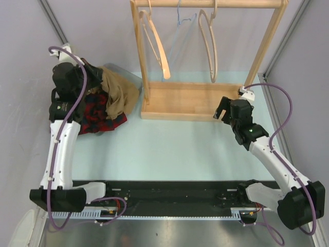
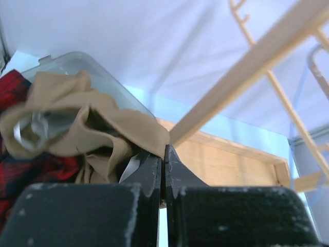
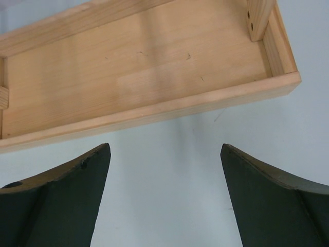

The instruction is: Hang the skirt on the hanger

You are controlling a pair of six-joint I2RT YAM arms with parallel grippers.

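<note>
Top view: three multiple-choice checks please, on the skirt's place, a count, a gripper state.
1. The skirt lies: A on the rack base; B on a hanger; C at the table's left.
2. Wooden hangers on the rack: A one; B two; C four.
3. The right gripper is: A open; B shut on a hanger; C shut on the skirt.
Key: C, the left gripper pinches it there; B, two hang from the bar; A, fingers wide apart.

Tan skirt (image 1: pixel 119 95) crumpled far left, one fold apparently clamped in left gripper (image 2: pixel 164 154); two wooden hangers (image 1: pixel 165 67) hang from the rail (image 1: pixel 205 3), well apart from it.
</note>
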